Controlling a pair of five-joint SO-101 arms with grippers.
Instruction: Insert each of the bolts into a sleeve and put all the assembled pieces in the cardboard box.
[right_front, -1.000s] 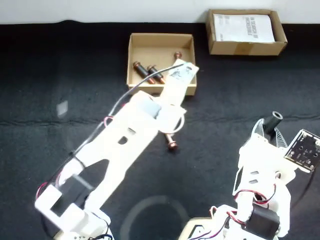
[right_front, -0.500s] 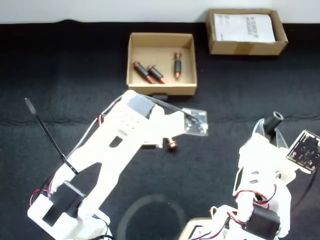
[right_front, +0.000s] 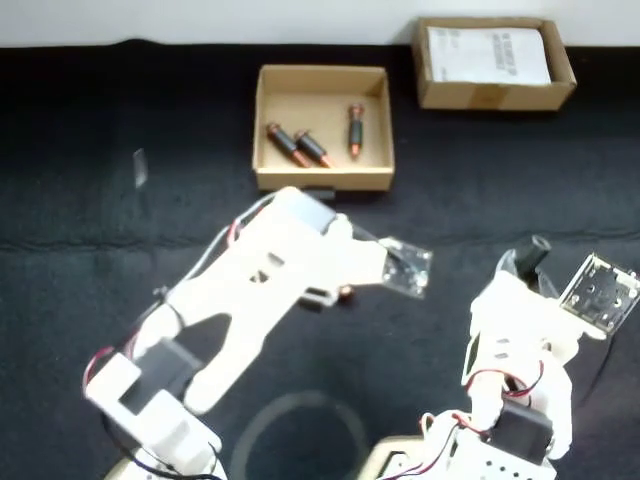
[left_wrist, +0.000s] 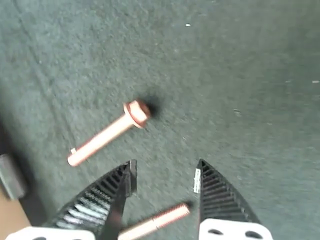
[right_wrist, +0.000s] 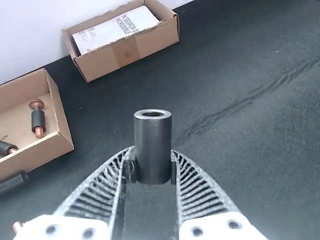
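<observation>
My left gripper (left_wrist: 165, 170) is open just above the dark mat. One loose copper bolt (left_wrist: 107, 132) lies beyond its fingertips, and a second bolt (left_wrist: 155, 222) lies between its fingers. In the high view the left arm (right_front: 300, 250) covers these bolts except for one bolt head (right_front: 345, 293). The cardboard box (right_front: 268, 120) holds three assembled pieces (right_front: 300, 146). At the right, my right gripper (right_wrist: 152, 157) is shut on an upright dark sleeve (right_wrist: 152, 137), also seen from above (right_front: 530, 255).
A spare dark sleeve (right_front: 320, 192) lies on the mat just in front of the box. A second cardboard box (right_front: 493, 95) with a printed sheet stands at the back right. The mat between the arms is bare.
The left arm has pulled back from over the cardboard box and come down over the loose bolts, leaving a third assembled piece in the box. The right gripper with its sleeve shifted slightly.
</observation>
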